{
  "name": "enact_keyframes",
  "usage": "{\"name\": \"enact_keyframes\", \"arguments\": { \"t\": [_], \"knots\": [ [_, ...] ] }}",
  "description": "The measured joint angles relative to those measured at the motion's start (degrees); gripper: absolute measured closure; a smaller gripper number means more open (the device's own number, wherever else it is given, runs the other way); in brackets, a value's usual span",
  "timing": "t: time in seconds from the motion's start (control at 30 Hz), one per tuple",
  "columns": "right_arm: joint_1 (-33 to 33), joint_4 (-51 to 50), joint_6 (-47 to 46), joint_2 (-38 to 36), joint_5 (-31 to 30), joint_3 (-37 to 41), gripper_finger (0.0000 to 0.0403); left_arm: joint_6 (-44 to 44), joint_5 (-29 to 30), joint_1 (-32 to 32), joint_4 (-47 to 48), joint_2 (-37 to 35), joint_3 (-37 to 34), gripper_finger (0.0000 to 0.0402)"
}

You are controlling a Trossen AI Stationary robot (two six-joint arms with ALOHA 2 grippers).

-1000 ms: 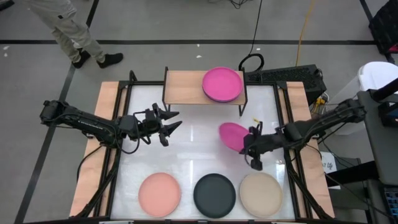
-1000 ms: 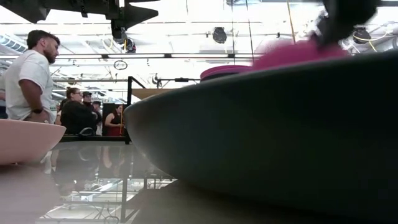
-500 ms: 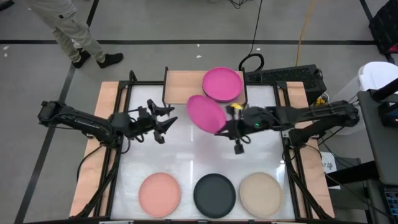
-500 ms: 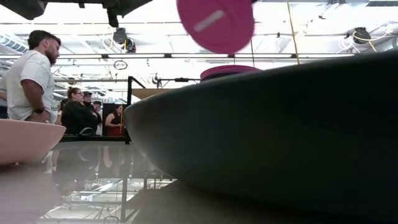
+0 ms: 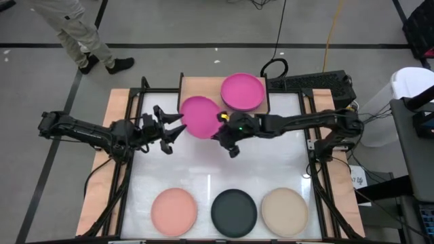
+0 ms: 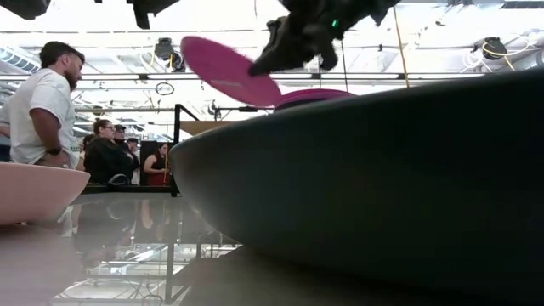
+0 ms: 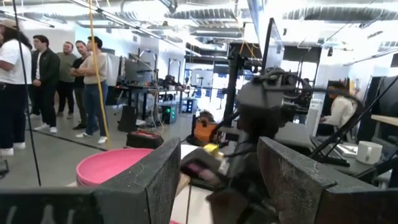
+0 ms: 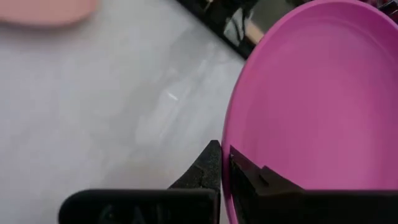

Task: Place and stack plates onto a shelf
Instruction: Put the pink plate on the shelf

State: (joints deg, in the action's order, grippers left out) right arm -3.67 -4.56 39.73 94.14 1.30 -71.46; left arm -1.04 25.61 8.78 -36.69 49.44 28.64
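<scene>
Magenta plate [image 5: 198,116] pinched at its rim by right gripper [image 5: 226,131]; likely stiff, light, slippery. Left gripper [image 5: 166,124] wide, empty.

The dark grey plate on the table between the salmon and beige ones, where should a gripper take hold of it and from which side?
Probably by the rim. The dark grey plate lies flat on the white tabletop, so one finger over its raised edge and one outside suits it. Come from above at the edge facing the shelf, since the salmon plate and beige plate crowd its sides.
</scene>
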Motion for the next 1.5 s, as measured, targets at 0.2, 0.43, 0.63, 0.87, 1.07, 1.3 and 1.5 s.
{"name": "enact_keyframes", "arguments": {
  "t": [0.2, 0.43, 0.63, 0.87, 1.07, 1.3, 1.5],
  "knots": [
    [-4.98, 0.3, 0.66, 3.63, -1.27, -0.03, 0.0403, 0.28, 0.0, 0.0, 0.93, 0.08, 0.0, 0.0183],
    [-8.32, 0.62, -0.03, 3.75, -1.06, -0.11, 0.0403, 1.19, 0.0, 0.0, 0.99, 0.1, 0.0, 0.0183],
    [-8.79, 1.65, -0.55, 3.79, -1.42, -0.04, 0.0403, 1.54, 0.0, 0.0, 0.95, 0.1, 0.0, 0.0183],
    [-7.9, 3.86, -1.31, 3.86, -1.14, 0.07, 0.0401, 1.57, 0.0, 0.0, 0.96, 0.1, 0.0, 0.0183],
    [-7.06, 11.34, -0.21, 3.88, -0.96, 0.09, 0.04, 1.55, 0.0, 0.0, 0.92, 0.1, 0.0, 0.0183],
    [-8.04, 11.39, -0.32, 4.04, -0.96, 0.09, 0.0398, 1.53, 0.01, 0.0, 0.51, 0.1, 0.0, 0.0183],
    [-8.75, 10.77, -1.47, 5.55, -1.02, 0.09, 0.0394, 1.53, 0.0, -0.02, 0.22, 0.1, 0.0, 0.0183]
  ]
}}
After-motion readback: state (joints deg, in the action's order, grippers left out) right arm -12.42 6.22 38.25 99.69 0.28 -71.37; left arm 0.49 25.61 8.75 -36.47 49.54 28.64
